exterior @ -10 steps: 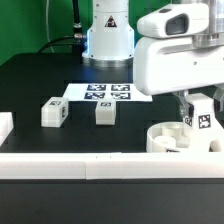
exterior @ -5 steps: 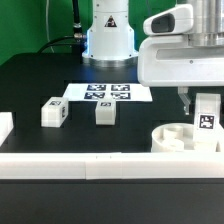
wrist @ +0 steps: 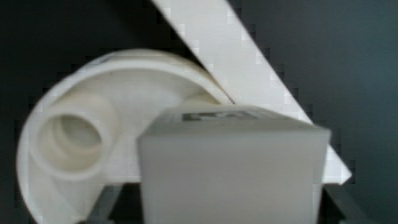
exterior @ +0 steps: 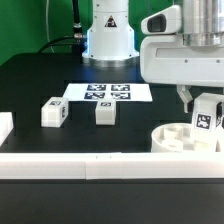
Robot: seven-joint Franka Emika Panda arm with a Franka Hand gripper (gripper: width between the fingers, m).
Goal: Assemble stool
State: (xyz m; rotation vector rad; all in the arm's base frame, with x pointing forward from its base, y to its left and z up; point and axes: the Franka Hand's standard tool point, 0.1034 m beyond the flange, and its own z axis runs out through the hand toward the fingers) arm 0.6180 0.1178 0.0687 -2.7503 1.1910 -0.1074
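The gripper (exterior: 203,104) grasps a blocky white plastic leg (exterior: 207,118), long axis upright and tag facing the camera, at the round rimmed seat (exterior: 170,141) in the frame's lower right. Two loose legs (exterior: 53,112) lie centre-left.

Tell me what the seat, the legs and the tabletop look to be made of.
Seat: opaque white plastic, it seems; smooth moulded rim, soft matte sheen. The two loose legs and the third leg: same matte white plastic, with printed black-and-white tags, likely stickers. Tabletop: black, dull, non-reflective; material unclear.
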